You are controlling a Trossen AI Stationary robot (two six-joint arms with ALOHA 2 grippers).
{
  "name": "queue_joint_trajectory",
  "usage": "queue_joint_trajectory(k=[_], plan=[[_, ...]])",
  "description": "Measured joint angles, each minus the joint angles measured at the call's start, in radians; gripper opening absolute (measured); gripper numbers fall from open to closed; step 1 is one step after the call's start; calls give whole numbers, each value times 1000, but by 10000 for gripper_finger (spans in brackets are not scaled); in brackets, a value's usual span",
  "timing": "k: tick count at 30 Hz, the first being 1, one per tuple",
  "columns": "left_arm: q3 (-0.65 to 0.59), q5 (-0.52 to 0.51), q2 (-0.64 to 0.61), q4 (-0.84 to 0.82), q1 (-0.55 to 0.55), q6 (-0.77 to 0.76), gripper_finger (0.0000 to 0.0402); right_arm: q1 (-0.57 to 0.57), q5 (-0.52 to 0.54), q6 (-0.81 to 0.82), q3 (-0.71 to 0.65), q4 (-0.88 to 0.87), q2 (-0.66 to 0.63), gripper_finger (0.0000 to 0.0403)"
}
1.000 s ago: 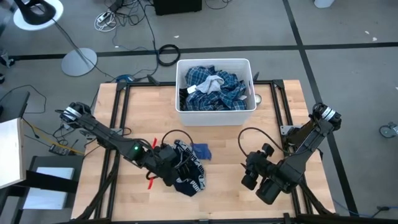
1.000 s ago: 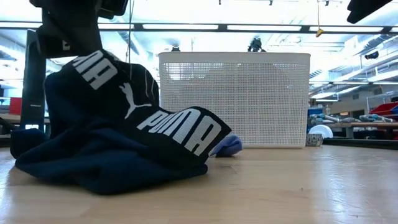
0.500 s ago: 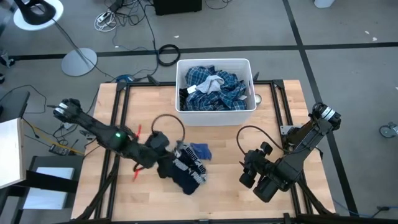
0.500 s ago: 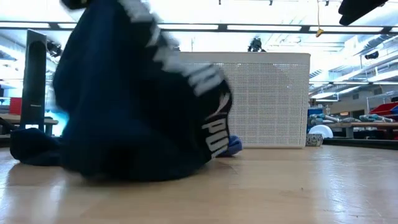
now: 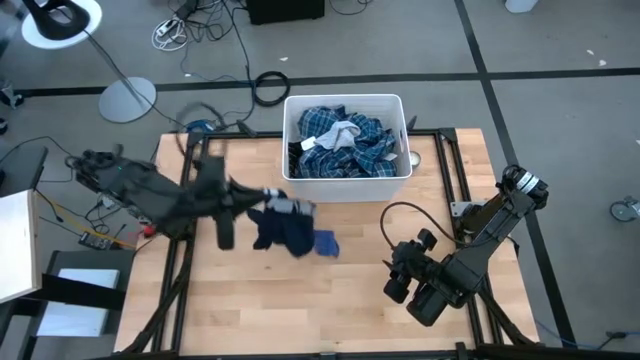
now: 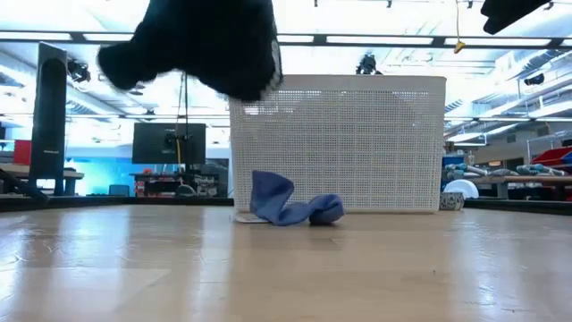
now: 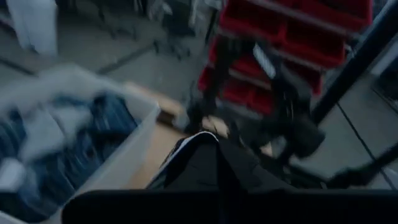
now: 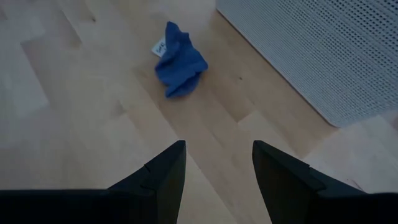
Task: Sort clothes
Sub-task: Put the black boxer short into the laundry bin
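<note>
My left gripper [image 5: 252, 200] is raised over the middle of the table and shut on a navy garment with white stripes [image 5: 285, 226]. The garment also shows at the top of the low view [image 6: 206, 40] and in the left wrist view [image 7: 208, 163]. A small blue cloth [image 5: 325, 243] lies crumpled on the table in front of the bin, by a white tag; it also shows in the low view [image 6: 286, 204] and right wrist view [image 8: 178, 59]. Plaid and grey clothes [image 5: 340, 138] fill the white bin [image 5: 345, 188]. My right gripper [image 8: 217, 168] is open and empty at the near right. My left gripper holds the navy garment near its white-striped band [image 5: 290, 207], coming level from the table's left. The bunched cloth and blur hide the fingers, but the lifted garment shows that it is held. The garment hangs in a bunch below and beside the gripper, lifted clear of the table [image 6: 223, 63].
The white perforated bin [image 6: 340, 143] stands at the far middle of the table. Black frame rails [image 5: 190, 230] run along the table's left and right sides. Bare wood lies between the two arms at the near middle [image 5: 340, 300].
My left gripper has gone up and toward the table's far edge, toward the bin, carrying the navy garment. The garment, which lay heaped on the table, is now lifted clear. The small blue cloth it partly hid now lies in full view.
</note>
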Motion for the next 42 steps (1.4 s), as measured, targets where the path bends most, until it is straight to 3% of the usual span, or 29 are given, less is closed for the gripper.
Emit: queue_joint_trajectory(k=[8, 13, 16, 25, 36, 39, 42], plan=[[233, -169, 0, -28, 6, 204, 0, 0, 48, 0, 0, 37, 0, 185], [317, -175, 0, -26, 88, 281, 0, 0, 85, 0, 0, 49, 0, 185], [347, -128, 2, -29, 160, 307, 0, -8, 100, 0, 0, 50, 0, 185], [391, 169, 31, -27, 452, 360, 0, -74, 103, 0, 0, 54, 0, 185], [491, 811, 230, -20, 891, 363, 0, -160, 103, 4, 0, 57, 0, 185], [500, 937, 281, -20, 967, 398, 0, -179, 103, 10, 0, 68, 0, 185], [500, 992, 321, -34, 1023, 457, 0, -197, 102, 10, 0, 82, 0, 185]])
